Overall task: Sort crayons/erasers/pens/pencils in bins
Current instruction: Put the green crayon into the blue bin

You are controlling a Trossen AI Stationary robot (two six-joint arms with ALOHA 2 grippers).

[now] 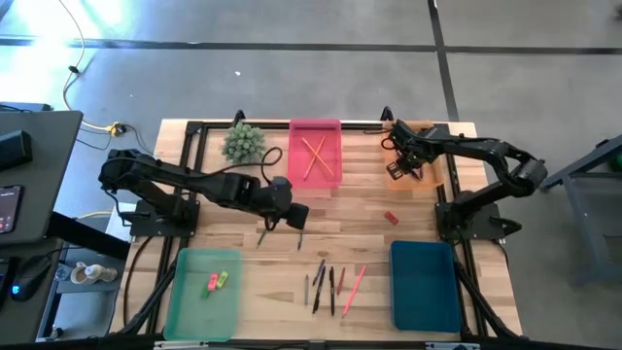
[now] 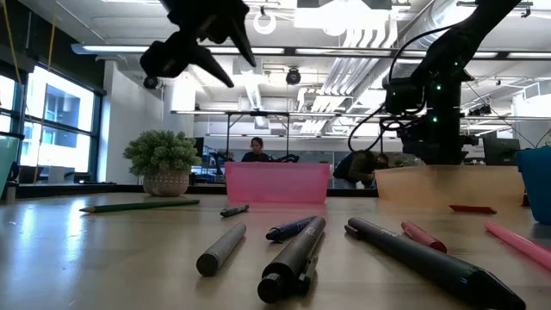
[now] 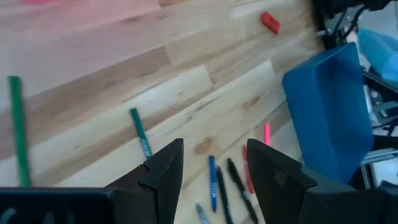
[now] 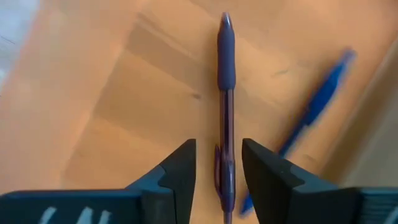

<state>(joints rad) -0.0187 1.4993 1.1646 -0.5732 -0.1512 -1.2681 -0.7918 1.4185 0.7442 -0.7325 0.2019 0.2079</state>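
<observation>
My right gripper (image 1: 400,160) hangs over the orange bin (image 1: 430,177) at the far right, pointing steeply down. It is open, and a purple pen (image 4: 225,68) lies lengthwise in the gap between its fingers, with room on both sides. A blue pen (image 4: 311,118) lies beside it. My left gripper (image 1: 294,216) is open and holds nothing above the table's middle. Below it are a green pencil (image 3: 17,130) and a short green stick (image 3: 140,132). Orange pencils (image 1: 313,156) lie in the pink bin (image 1: 316,124). Two erasers (image 1: 216,282) lie in the light green bin (image 1: 190,292).
Several pens (image 1: 326,282) and a pink stick (image 1: 355,282) lie loose near the front edge. A red eraser (image 1: 391,218) lies right of the middle. The teal bin (image 1: 425,287) stands at the near right and a potted plant (image 1: 243,142) at the far left.
</observation>
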